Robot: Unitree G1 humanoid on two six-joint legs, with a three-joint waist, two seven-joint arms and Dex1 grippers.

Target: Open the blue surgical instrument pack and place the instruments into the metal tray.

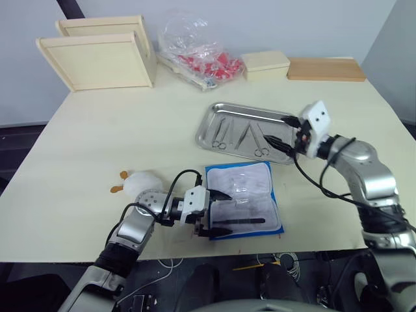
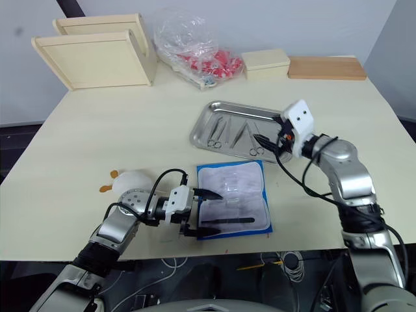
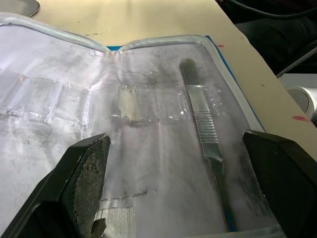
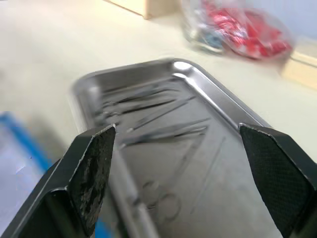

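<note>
The blue surgical instrument pack lies unfolded near the table's front edge, whitish pocketed panel up. One dark instrument still lies in a clear pocket at the panel's near end. My left gripper is open at the pack's left edge, its fingers low over the panel on either side of that tool. The metal tray sits just behind the pack and holds several thin instruments. My right gripper hovers open over the tray's right end with nothing in it; the right wrist view looks down into the tray.
Two pale wooden trays lean at the back left. A clear bag of red items, a pale box and a wooden board line the back edge. A white toy sits beside my left forearm.
</note>
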